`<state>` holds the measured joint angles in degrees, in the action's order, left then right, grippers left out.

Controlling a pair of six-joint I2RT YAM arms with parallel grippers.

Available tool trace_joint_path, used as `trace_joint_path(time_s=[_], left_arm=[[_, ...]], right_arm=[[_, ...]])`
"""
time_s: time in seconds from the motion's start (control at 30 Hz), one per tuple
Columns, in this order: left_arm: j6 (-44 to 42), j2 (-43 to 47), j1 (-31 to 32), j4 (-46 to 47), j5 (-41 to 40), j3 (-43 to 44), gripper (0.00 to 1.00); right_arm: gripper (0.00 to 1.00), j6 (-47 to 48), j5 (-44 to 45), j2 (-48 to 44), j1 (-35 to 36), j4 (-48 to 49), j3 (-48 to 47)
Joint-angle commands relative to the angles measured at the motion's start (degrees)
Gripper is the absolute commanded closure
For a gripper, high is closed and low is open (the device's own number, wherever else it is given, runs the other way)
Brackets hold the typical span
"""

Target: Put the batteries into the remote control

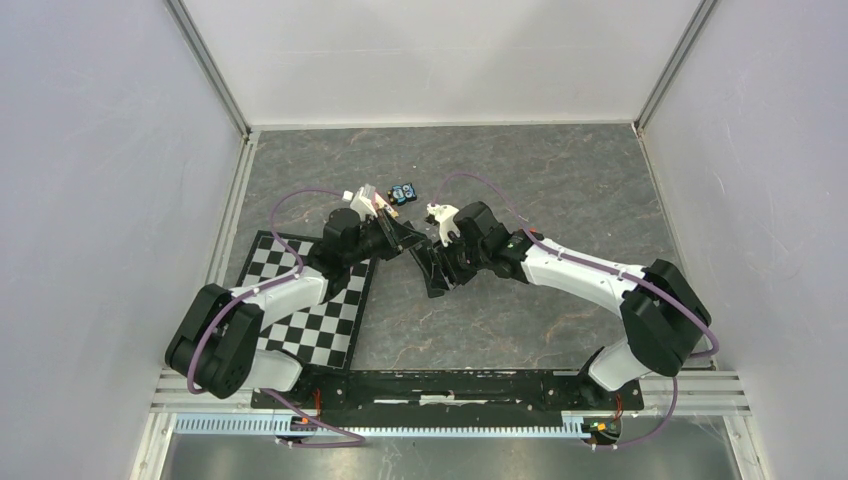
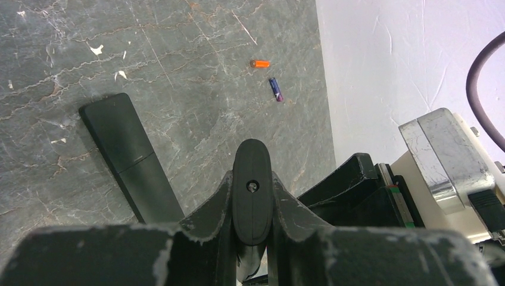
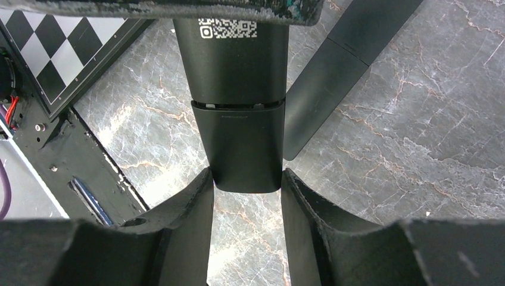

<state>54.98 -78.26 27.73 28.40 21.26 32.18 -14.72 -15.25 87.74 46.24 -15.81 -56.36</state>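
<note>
Pale, unmarked walls [image 1: 90, 150] close in three sides of a grey, marble-patterned table [image 1: 560, 180] veined in white and rust, with aluminium posts [image 1: 210, 65] rising at the back corners. A black-and-white checkerboard [image 1: 320, 320] lies flat at the near left, and a slotted aluminium rail [image 1: 400, 425] runs along the near edge. Light is soft and even, shadows faint.
</note>
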Motion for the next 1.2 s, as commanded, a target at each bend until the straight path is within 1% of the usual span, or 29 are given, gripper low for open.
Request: trace_joint_path(time_s=[0.0, 0.3, 0.53, 0.67, 1.0, 1.1, 1.17], left_arm=[[7.3, 1.6, 1.2, 9.6, 9.7, 2.0, 0.98], [7.2, 0.8, 0.2, 16.8, 16.5, 0.9, 0.98], [10.2, -1.6, 0.2, 22.0, 17.4, -0.2, 0.98], [10.2, -1.5, 0.2, 21.3, 17.1, -0.3, 0.98], [9.4, -1.3, 0.2, 14.3, 16.6, 1.2, 0.98], [9.1, -1.3, 0.1, 13.0, 16.3, 1.3, 0.98], [9.0, -1.3, 0.1, 12.2, 16.1, 1.5, 0.98]], right_arm=[[0.54, 0.6, 1.4, 1.2, -0.1, 2.4, -1.6], [0.53, 1.1, -2.1, 0.8, -1.0, 2.6, -0.9], [0.52, 0.9, -2.0, 1.8, -1.0, 2.4, -1.7], [0.50, 0.9, -1.4, 1.8, -1.0, 2.0, -2.0], [0.50, 0.5, -1.9, 1.7, -1.5, 1.8, -2.3], [0.47, 0.0, -2.5, 1.3, -1.7, 2.5, -2.0], [0.42, -0.6, -3.3, 0.7, -2.0, 3.8, -1.4]])
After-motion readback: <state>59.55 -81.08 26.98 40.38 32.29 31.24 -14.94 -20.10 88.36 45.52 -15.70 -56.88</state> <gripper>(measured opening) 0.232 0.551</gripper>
